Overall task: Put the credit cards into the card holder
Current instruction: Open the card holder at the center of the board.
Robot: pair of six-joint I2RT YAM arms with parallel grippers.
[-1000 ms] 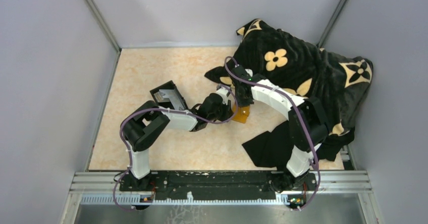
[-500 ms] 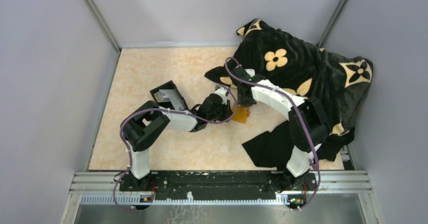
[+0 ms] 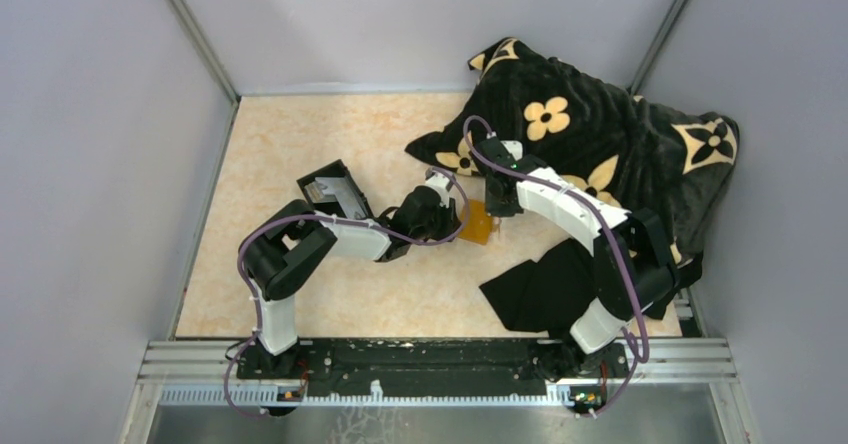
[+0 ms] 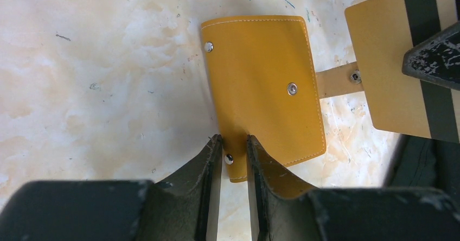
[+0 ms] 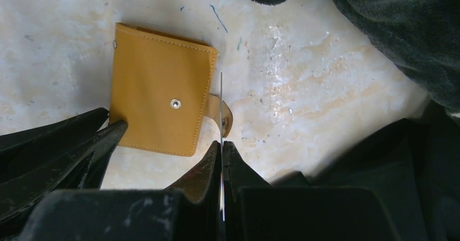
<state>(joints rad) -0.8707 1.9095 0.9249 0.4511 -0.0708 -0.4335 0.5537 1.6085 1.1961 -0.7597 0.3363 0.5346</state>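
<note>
The left gripper (image 4: 234, 148) had its jaws drawn nearly together on the near corner of the card holder (image 4: 266, 89). This pinned the orange-tan sleeve flat on the table (image 4: 97, 89), just ahead of its fingertips. The holder's strap (image 4: 336, 81) stuck out toward that gripper's right side.

The right gripper (image 5: 222, 146) was fully closed on a golden credit card (image 4: 388, 73) with a dark stripe, held on edge straight out from its fingertips. The card stood over the strap's end, just beside the holder but not entering it. The holder itself lay ahead and to the left of the right fingertips.

The task appeared to be at the insertion step: the card was gripped and the holder steadied, but the card was not yet inside. Whether any card already sat in the holder could not be told, and no other cards showed clearly.
</note>
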